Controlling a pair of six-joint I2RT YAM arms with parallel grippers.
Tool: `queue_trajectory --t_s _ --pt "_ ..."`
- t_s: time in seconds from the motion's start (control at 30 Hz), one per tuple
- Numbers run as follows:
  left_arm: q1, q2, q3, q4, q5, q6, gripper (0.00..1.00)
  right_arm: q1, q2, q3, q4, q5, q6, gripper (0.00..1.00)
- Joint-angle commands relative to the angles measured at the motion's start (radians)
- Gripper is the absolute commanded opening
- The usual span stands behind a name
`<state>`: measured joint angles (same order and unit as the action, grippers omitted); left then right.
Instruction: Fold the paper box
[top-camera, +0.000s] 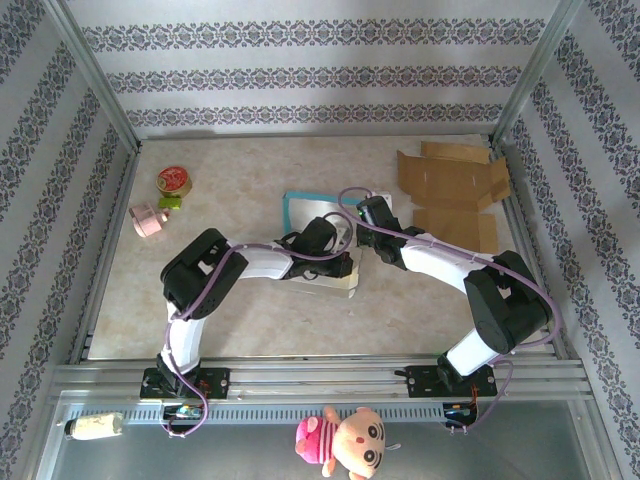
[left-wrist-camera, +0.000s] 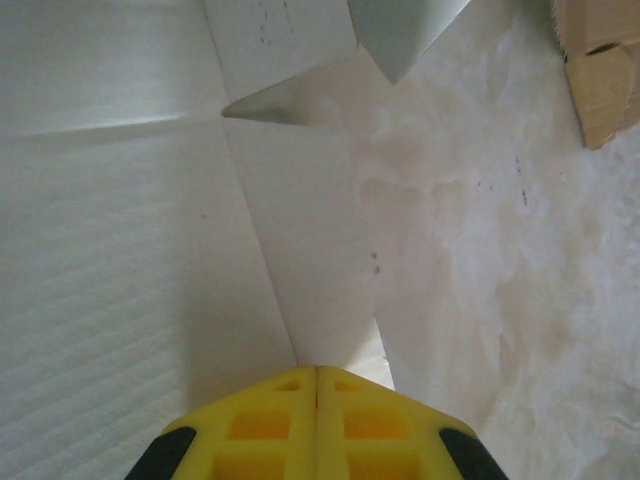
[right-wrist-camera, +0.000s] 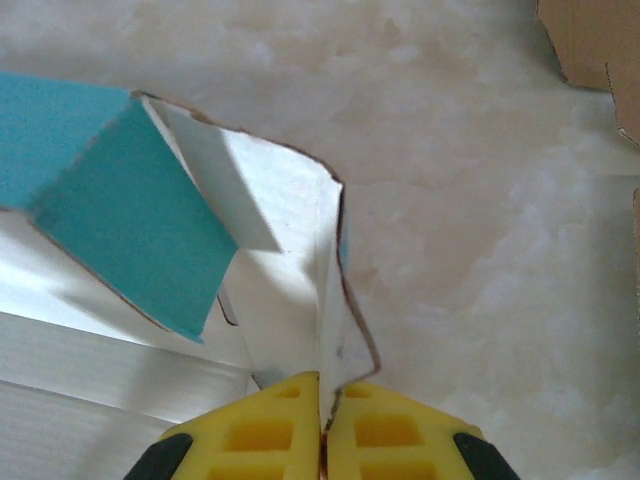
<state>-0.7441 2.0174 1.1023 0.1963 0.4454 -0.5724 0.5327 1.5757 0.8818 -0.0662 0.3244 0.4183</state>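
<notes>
Light and easily creased, the paper box (right-wrist-camera: 280, 270) should handle best by flap edges: right hand (right-wrist-camera: 322, 385) clamps one, left hand (left-wrist-camera: 317, 375) closed over its panel.

Beige marbled table (top-camera: 250, 300), layout:
- White-and-teal corrugated paper box (top-camera: 308, 210) at centre, between the ends of the two arms.
- Left gripper (left-wrist-camera: 317, 372) over a flat panel of the box. Right gripper (right-wrist-camera: 322, 385) at the box's right side, with one upright box wall pinched in it.
- Flat brown cardboard sheet (top-camera: 450, 190) in the far right corner, apart from the box.
- Far left: round red-and-green tin (top-camera: 174, 181). Small green block (top-camera: 168, 203) just in front of it. Pink cylinder (top-camera: 148, 220) in front of that, slightly left.
- Grey metal ledge (top-camera: 500, 440) before the arm bases: pink-and-tan plush doll (top-camera: 345, 442) near the middle, pale cylinder (top-camera: 95, 428) at the left end.
</notes>
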Motion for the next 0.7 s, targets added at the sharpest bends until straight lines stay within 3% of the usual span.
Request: queue_trajectory --t_s 0.0,0.23,0.67 --pt "-0.003 0.061 0.047 -0.079 0.038 0.020 0.00 0.005 -0.004 0.034 -0.023 -0.020 0.046 0.10" --pt "0.023 0.097 0.064 -0.155 -0.066 0.048 0.00 -0.005 0.001 0.070 -0.079 -0.116 0.165 0.11" --pt "0.043 0.100 0.029 -0.085 -0.050 0.016 0.00 0.001 0.038 0.034 -0.074 -0.196 0.294 0.12"
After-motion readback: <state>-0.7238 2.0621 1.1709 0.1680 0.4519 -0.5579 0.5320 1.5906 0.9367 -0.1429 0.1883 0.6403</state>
